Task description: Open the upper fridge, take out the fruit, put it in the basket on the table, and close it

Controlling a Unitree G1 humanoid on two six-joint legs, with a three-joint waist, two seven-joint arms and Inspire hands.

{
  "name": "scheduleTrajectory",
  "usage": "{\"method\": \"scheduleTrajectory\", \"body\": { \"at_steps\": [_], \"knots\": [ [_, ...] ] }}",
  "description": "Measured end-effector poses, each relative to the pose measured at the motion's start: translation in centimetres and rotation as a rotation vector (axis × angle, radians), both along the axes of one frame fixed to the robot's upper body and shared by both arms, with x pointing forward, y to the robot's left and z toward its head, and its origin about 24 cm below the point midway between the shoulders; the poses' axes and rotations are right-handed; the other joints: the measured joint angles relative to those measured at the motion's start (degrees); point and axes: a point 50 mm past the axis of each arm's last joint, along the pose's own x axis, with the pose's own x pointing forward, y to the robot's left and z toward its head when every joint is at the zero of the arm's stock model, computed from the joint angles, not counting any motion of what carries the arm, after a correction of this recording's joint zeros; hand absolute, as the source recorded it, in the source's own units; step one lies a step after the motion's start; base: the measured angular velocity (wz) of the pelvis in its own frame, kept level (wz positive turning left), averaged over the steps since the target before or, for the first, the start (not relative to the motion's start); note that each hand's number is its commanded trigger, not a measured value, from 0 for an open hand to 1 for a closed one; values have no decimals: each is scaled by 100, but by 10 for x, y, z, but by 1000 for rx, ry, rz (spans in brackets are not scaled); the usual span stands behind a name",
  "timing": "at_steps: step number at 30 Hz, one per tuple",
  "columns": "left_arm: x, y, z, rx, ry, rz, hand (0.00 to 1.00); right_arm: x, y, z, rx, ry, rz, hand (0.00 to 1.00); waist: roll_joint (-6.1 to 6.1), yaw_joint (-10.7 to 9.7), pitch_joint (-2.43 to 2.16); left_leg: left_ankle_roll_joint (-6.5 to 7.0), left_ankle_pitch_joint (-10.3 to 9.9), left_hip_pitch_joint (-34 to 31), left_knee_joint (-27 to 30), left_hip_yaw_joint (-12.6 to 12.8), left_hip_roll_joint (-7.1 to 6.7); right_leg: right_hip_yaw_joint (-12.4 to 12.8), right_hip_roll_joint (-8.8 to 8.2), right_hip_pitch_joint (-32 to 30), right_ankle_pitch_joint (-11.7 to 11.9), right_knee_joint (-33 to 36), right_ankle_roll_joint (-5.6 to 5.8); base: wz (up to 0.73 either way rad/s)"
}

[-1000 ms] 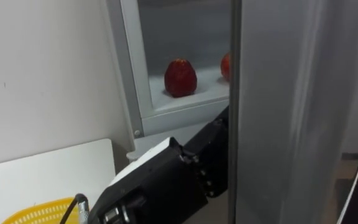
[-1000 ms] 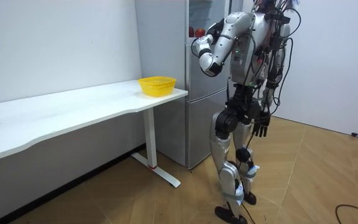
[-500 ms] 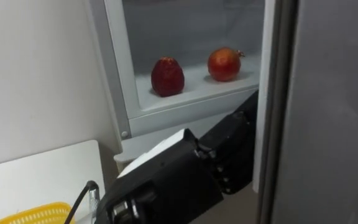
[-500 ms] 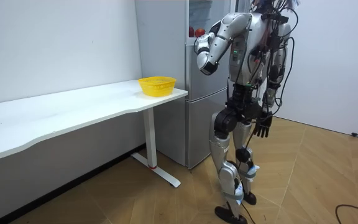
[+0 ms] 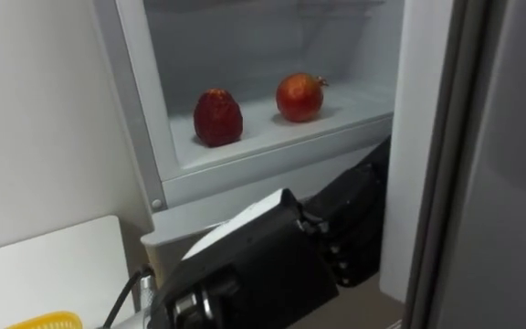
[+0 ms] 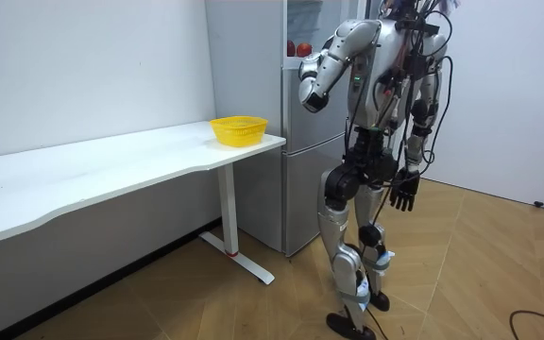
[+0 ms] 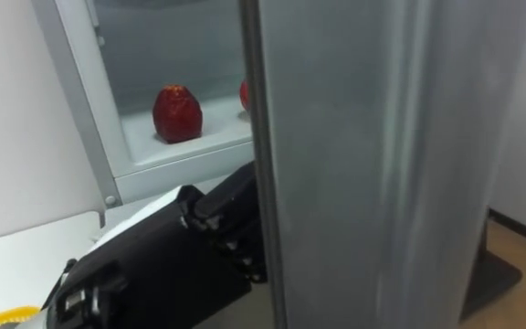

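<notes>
Red fruit, two pieces, on the white shelf point(image 5: 258, 132) of the open upper fridge.
You have a dark red fruit point(image 5: 217, 117) on the left and a rounder orange-red fruit point(image 5: 299, 97) just beside it, apart, neither one held. The left hand point(image 5: 359, 219) is at the edge of the grey fridge door point(image 5: 491, 164) with its fingers hidden, so you cannot tell its grip. The right hand point(image 6: 404, 195) hangs at the robot's side, fingers relaxed.

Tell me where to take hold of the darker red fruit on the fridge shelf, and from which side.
Grip the darker red fruit round its wide middle, coming straight in from the open front. It stands upright and apart from the rounder fruit, with the fridge frame close on its left, so its right side likely leaves more room.
</notes>
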Motion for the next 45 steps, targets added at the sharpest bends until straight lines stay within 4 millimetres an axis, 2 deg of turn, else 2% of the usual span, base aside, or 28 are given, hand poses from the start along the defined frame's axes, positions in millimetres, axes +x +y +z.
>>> {"method": "scheduleTrajectory", "body": {
  "at_steps": [9, 14, 27, 33, 36, 45],
  "knots": [
    [16, -1, 13, 15, -33, 38, 0, -2, -3, 1, -2, -2, -31, 0, 43, 10, 15, 0, 0, -72, 2, 110, -4, 86, 14, -127, 25, 11, 20, -6],
    [18, 1, 13, 25, -25, 63, 0, 0, -7, 2, -9, -12, -44, 0, 139, -95, 11, 0, 0, -76, 2, 114, 4, 79, 17, -121, 29, 7, 15, 0],
    [19, 3, 13, 38, -20, 86, 0, -2, -11, 3, -28, -13, -58, 0, 142, -127, 12, 0, 0, -68, 1, 116, 13, 79, 27, -124, 35, -11, 6, 0],
    [20, 1, 18, 38, -44, 77, 0, -9, -11, 3, -27, 18, -76, 0, 143, -137, 15, 0, 0, -67, 2, 123, 14, 83, 28, -127, 40, -8, 9, 0],
    [24, -4, 19, 49, -44, 57, 0, -10, -11, 2, -26, 21, -84, 0, 144, -152, 16, 0, 0, -56, 2, 206, 15, 122, 31, -127, 58, -18, 19, -7],
    [34, -15, 14, 44, 7, 47, 0, -7, -10, 2, -2, 27, -105, 0, 132, -451, 28, 0, 0, -48, -54, 260, 12, 204, 52, -124, 148, -123, 53, -4]
  ]
}}
